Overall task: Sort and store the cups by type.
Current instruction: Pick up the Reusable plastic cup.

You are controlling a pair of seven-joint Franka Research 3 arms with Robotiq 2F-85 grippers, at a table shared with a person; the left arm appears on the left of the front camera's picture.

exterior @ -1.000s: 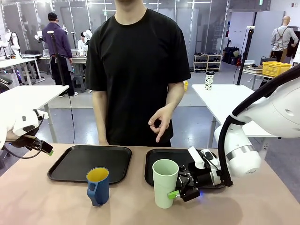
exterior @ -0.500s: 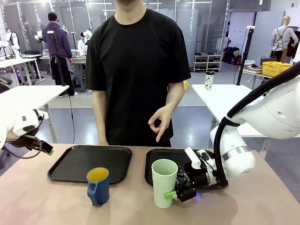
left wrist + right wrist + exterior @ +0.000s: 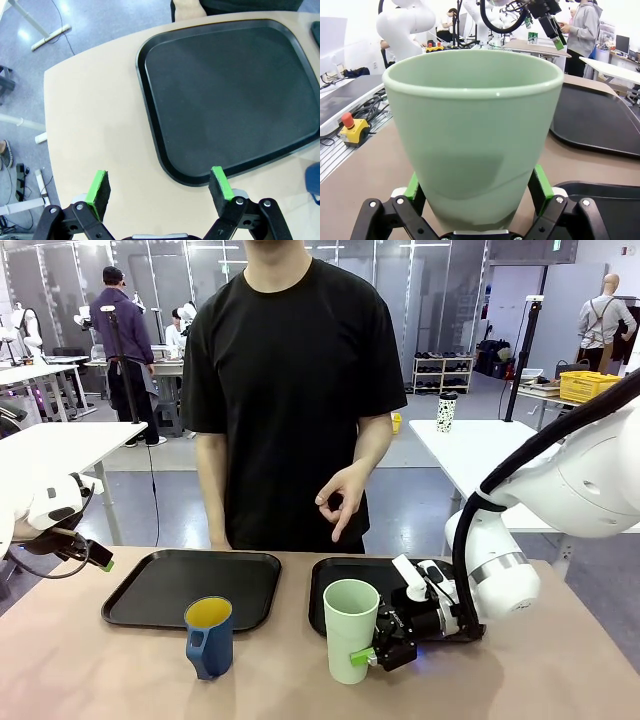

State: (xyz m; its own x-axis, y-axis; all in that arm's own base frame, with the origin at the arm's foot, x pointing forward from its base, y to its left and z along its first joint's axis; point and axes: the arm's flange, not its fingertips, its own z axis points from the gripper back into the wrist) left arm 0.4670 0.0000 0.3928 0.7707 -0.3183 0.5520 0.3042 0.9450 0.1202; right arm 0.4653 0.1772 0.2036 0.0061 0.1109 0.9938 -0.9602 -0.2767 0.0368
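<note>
Because the right end effector (image 3: 370, 652) has edged leftward, we now see its wide-open jaws straddling the mint-green tumbler (image 3: 351, 625) by the bench's near edge, ready to close, while the blue mug (image 3: 209, 636) stands untouched.

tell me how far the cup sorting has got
Done: no cup is on the left tray or right tray. In hand: the right gripper, open, flanks the base of the mint-green tumbler, which stands on the table before the right tray. To do: gripping and storing it, then the blue mug, standing before the left tray; the left gripper hangs open.
</note>
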